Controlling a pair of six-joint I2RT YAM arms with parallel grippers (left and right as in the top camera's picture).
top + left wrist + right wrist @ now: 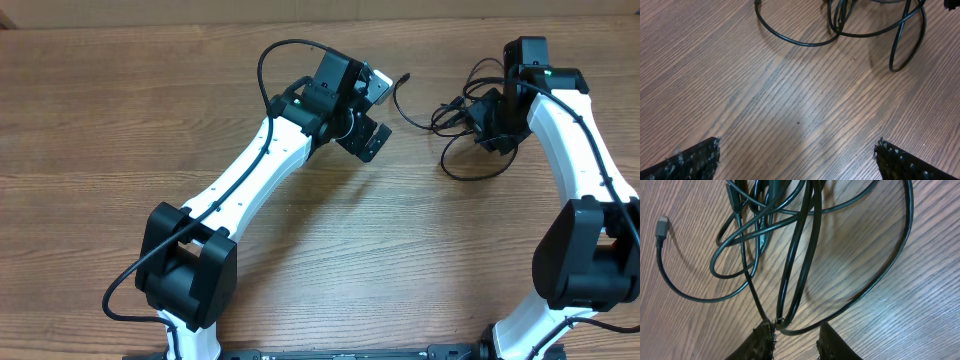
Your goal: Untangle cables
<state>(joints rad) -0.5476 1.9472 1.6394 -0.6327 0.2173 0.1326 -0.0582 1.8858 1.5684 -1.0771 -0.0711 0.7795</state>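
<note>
While my right gripper [796, 341] hangs over the brown wood-grain table [925, 305], the tangle of thin black flexible cables [796, 255] fans out straight ahead of its fingertips. And look at that: several strands converge and run right down to the inner edge of one of my dark fingers [762, 342]. The gap between the two tips is narrow, with a strip of wood showing through it. Whether those strands are truly pinched, I cannot tell. The loops ahead cast soft shadows on the wood. Off to one side of those fingers, one cord curls away alone and ends in a small grey plug [661, 227] lying flat on the table.

Over to my left gripper [797, 160]: fingers spread wide, nothing at all between them, only bare wood grain. The same tangle sits well beyond these tips, a broad curve of cord [790, 41] on one side and a long narrow loop [896, 64] on the other, with the knotted middle partly cut off at the edge of the view.
</note>
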